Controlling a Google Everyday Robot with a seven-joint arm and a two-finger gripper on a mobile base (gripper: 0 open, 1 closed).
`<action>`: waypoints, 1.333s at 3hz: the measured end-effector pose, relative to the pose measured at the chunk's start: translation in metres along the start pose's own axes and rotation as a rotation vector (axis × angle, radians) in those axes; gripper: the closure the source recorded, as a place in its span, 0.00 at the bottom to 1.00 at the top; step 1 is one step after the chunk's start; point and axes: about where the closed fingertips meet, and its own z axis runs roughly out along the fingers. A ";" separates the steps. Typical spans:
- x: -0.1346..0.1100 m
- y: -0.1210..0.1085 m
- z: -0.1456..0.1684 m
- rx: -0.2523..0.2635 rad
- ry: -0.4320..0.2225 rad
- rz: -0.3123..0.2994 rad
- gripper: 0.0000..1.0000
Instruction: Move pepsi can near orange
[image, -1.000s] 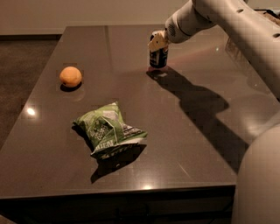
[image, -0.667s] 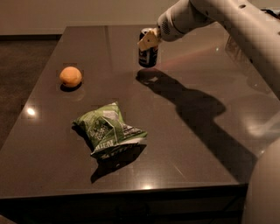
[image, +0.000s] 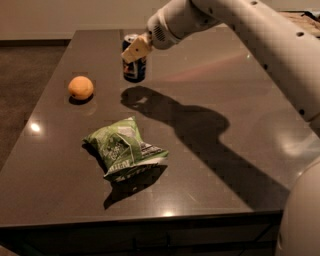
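The pepsi can (image: 135, 69), dark blue with a silver top, hangs upright a little above the dark table (image: 240, 100), held by my gripper (image: 135, 50). The gripper is shut on the can's upper part, one tan finger (image: 136, 49) across its front. The white arm reaches in from the upper right. The orange (image: 80, 87) sits on the table to the left of the can and a little nearer the front, apart from it. The can's shadow falls on the table just below it.
A crumpled green chip bag (image: 123, 148) lies on the table in front of the can and the orange. The table's left edge runs close to the orange. The arm's white base (image: 300, 220) fills the lower right corner.
The gripper has carried the pepsi can leftward, toward the orange, lifted off the table. The orange and the chip bag have not moved.
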 end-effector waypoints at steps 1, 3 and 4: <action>-0.009 0.028 0.026 -0.071 0.007 -0.043 1.00; -0.014 0.060 0.063 -0.127 0.046 -0.122 0.82; -0.011 0.066 0.073 -0.123 0.072 -0.154 0.60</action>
